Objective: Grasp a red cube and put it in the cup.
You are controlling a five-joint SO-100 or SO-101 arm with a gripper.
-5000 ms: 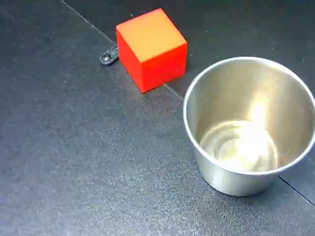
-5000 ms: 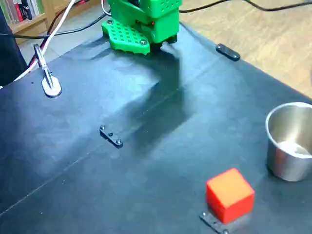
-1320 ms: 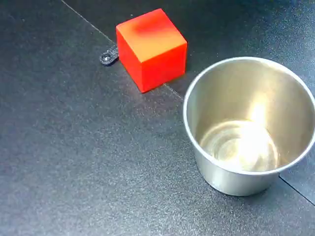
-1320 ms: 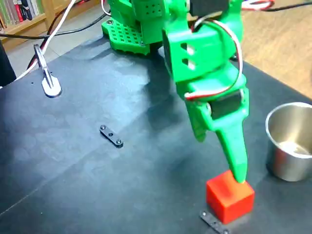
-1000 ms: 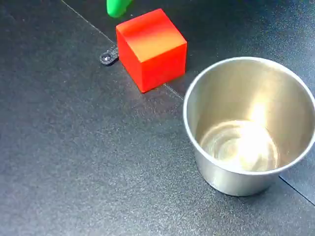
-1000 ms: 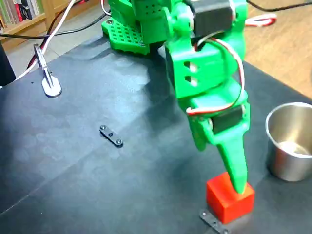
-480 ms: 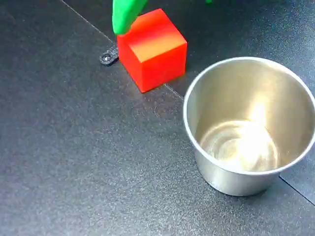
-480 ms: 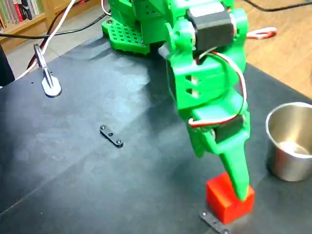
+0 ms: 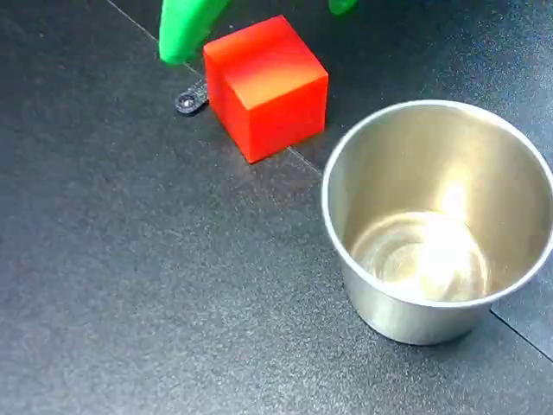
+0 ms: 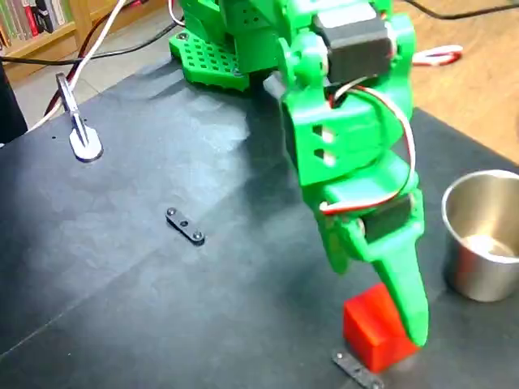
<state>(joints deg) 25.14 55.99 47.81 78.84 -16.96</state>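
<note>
Red cube [image 9: 266, 85] resting on the black mat [image 9: 155, 285], at about ten o'clock from the empty cup [image 9: 436, 220] and near it. Green gripper [image 9: 255, 22] spread, one finger [image 9: 183, 30] left of the cube, the other tip [image 9: 340, 6] behind. Risk, likely: closing off-centre could twist or shove the cube over the small metal bracket [image 9: 190, 101]. Wooden floor [image 10: 462, 89], cables [image 10: 97, 49] and bookshelf [image 10: 40, 24] beyond.

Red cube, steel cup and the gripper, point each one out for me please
red cube [image 9: 263, 56]: a fixed view, on its top face.
cup [image 9: 415, 322]: a fixed view, on its outer wall near the base.
gripper [image 9: 259, 22]: a fixed view, midway between the two green fingertips.
</note>
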